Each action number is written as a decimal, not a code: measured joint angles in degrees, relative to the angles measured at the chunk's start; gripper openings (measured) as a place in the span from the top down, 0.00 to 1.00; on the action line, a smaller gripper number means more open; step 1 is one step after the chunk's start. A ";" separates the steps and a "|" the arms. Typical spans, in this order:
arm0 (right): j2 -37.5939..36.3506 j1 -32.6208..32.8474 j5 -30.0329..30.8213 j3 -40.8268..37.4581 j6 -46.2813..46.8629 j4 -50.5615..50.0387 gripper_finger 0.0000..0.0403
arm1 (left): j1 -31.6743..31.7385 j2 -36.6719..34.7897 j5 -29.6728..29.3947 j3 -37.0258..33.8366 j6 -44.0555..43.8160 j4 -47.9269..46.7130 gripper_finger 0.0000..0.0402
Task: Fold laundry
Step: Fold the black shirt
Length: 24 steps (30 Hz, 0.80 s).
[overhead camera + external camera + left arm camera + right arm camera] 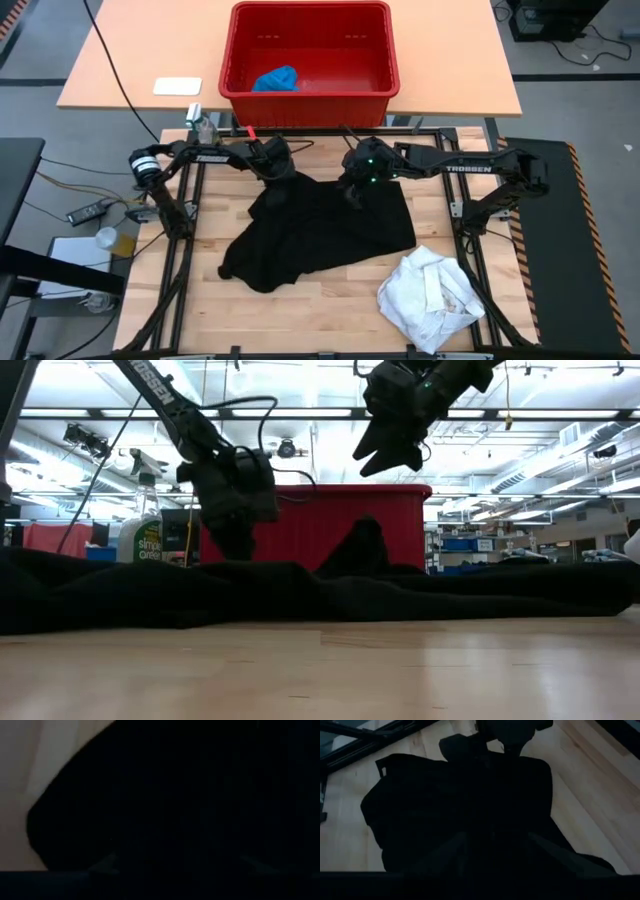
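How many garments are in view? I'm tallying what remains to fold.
3: a black garment spread mid-table, a white garment crumpled at the table's near right corner, a blue garment in the red basket. The black one might hide others.

I'm seeing the black garment lying rumpled mid-bench, the white garment sitting crumpled beside it, the blue garment resting in the basket.

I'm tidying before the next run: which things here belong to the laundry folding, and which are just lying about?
Job: black garment, white garment, blue garment, red basket holding the blue one.
Lying about: spray bottle, white pad.
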 joint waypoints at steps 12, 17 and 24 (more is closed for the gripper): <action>0.00 0.04 1.52 0.00 1.36 0.14 0.48 | -1.54 2.14 8.41 0.00 2.69 -1.53 0.60; 0.00 0.04 3.30 0.00 -1.30 -0.37 0.48 | -4.39 1.48 3.47 0.17 4.46 -1.04 0.84; 0.00 -0.85 2.46 0.00 -5.60 -5.50 0.48 | -6.79 -2.87 2.07 0.15 1.07 -5.79 0.99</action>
